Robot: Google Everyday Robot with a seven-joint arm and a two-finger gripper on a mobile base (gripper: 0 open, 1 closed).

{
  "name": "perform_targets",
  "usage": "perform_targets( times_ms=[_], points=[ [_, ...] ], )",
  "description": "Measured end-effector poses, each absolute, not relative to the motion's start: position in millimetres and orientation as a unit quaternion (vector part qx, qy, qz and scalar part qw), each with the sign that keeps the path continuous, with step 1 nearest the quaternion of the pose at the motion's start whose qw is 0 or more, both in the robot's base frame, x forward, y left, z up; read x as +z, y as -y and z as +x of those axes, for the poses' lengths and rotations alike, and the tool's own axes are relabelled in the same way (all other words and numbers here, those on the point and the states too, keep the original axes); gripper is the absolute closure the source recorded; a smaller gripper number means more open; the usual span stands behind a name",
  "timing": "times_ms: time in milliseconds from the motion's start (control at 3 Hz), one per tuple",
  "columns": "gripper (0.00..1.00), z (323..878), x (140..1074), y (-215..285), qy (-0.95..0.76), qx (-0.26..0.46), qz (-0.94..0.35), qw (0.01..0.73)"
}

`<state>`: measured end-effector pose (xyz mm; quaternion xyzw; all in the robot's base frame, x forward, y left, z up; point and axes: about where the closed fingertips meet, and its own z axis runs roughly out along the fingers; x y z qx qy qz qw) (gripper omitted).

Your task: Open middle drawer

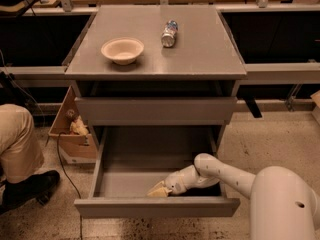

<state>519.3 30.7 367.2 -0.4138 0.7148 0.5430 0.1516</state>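
1 bowl (122, 50) and 1 toppled can (169, 33) sit apart on the grey tabletop (205, 59).

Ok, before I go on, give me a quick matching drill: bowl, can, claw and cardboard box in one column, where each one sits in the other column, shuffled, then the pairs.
Things:
1. bowl
2. can
3. claw
4. cardboard box

Places:
A. on the floor, left of the cabinet
B. inside the open drawer, close behind its front panel
C. upright on the cabinet top, towards its left side
D. lying on its side on the cabinet top, right of the middle

Pairs: 1-C, 2-D, 3-B, 4-A
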Motion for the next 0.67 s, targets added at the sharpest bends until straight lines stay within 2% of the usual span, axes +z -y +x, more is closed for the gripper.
perform_targets(
  times_ms=[667],
  points=[
    [1.00,499.6,366.4,-40.0,-0.723,0.555,-0.386,0.142]
  ],
)
